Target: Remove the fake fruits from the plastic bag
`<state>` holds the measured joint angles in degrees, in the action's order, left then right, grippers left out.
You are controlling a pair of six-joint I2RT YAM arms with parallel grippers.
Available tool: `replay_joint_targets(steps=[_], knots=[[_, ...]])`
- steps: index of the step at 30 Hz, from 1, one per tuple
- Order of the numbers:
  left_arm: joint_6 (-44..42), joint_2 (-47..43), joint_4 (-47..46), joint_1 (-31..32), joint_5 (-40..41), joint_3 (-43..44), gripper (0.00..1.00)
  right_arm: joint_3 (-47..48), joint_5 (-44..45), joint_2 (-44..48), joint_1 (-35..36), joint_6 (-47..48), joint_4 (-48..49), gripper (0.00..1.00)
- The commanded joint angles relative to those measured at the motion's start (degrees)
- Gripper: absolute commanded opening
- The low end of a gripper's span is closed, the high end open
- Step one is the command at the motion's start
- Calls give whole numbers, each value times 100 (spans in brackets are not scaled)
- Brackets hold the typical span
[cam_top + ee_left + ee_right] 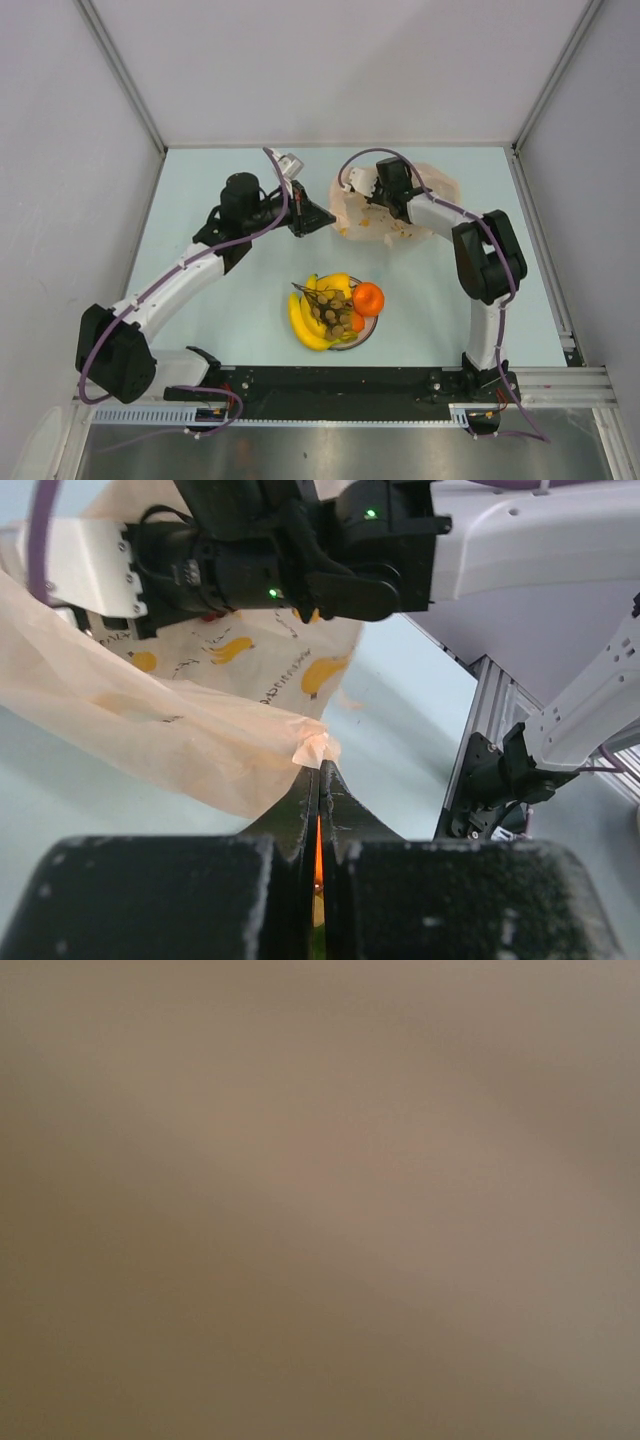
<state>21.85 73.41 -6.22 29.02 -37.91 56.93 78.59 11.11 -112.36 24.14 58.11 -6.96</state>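
We find the left gripper [320, 772] closed on a corner of the plastic bag [432, 188], which lies near the far edge of the table [200, 180]. The right gripper [385, 210] reaches into the bag; we cannot tell its jaw state. The fruits [333, 310] are heaped mid-table, with open tabletop on both sides.

Table [220, 300], pale blue-green. I log two items lying directly on it: the plastic bag [440, 188], crumpled, upper right of centre, and well below it a plate [366, 331] heaped with fake fruits [335, 305], lower centre.
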Motion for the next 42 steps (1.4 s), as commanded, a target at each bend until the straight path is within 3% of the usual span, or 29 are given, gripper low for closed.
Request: replay_joint_targets(steps=[1, 13, 18, 20, 21, 22, 25, 33, 40, 42], knots=[[-137, -46, -108, 34, -278, 214, 0, 675, 497, -487, -173, -71, 424, 32], [-233, 279, -108, 34, -340, 389, 0, 2054, 1173, -1886, -542, 87, -60, 50], [-295, 367, -46, 34, -296, 486, 0, 2573, 1559, -2510, -691, 78, -568, 48], [-295, 385, -64, 34, -287, 477, 0, 2793, 1596, -2572, -727, -79, -989, 36], [-295, 394, -72, 34, -287, 477, 0, 2802, 1474, -2520, -727, -132, -1070, 30], [-286, 394, -81, 34, -296, 486, 0, 2785, 1403, -2450, -709, -255, -1131, 15], [-260, 411, -134, 34, -287, 477, 0, 2636, 946, -1897, -561, -492, -1325, 2], [-137, 403, -318, 34, -226, 372, 0, 2091, -625, -104, 2, -1371, -1975, 0], [-128, 166, -310, 34, -50, 187, 0, 1925, -1058, 749, 258, -1890, -2660, 0], [-145, 113, -240, 34, 55, 109, 10, 1688, -1050, 1004, 301, -2013, -2600, 0]])
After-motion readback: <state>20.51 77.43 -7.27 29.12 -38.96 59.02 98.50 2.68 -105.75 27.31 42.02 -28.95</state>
